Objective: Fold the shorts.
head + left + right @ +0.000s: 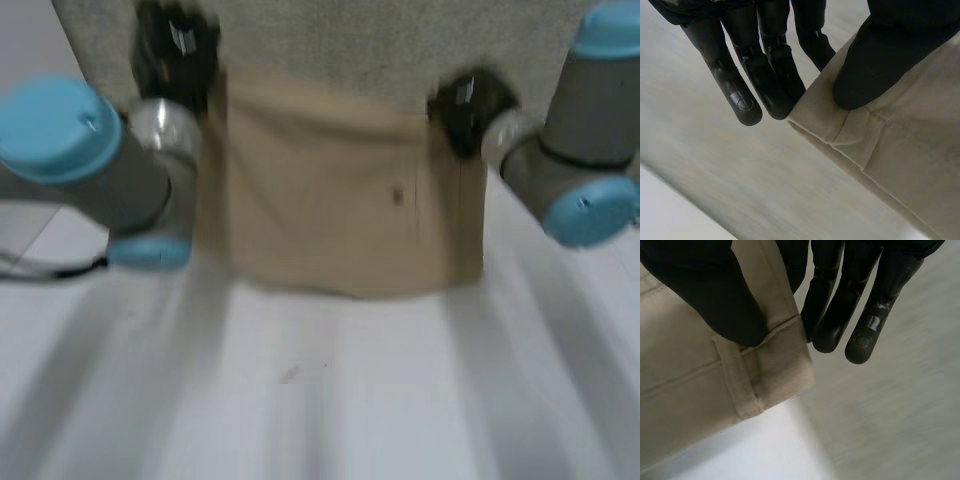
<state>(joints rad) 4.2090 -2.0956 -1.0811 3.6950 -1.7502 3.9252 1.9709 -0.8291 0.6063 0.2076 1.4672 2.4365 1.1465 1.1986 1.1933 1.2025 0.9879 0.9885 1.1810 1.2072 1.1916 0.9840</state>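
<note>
The tan cloth shorts are in the mid of the scene. Their far edge is up by a grey fuzzy mat & their near edge is over the white table. They look like one neat block, wide from left to right. They don't lie flat but hang from the hands.

The left hand is at the far left corner of the shorts. Seen from its wrist, the thumb sits on top of the cloth, right by the corner. The fingers are straight & close together, w/ some going under the cloth. So this hand pinches the corner btw thumb & fingers. Some fingertips stick out past the corner. A sewn seam crosses the cloth just past the thumb tip.

The right hand is at the far right corner w/ the same kind of hold. Its thumb presses on top of the cloth & its straight fingers are on the other side, so it pinches that corner too. A small cloth loop is sewn on right at the thumb tip. The fingertips poke out past the edge.

The left arm is left of the shorts, nearer than its hand. The right arm comes in from the right.

There is a tiny dark dot on the shorts, a bit right of mid. Can't tell what it is.
</note>
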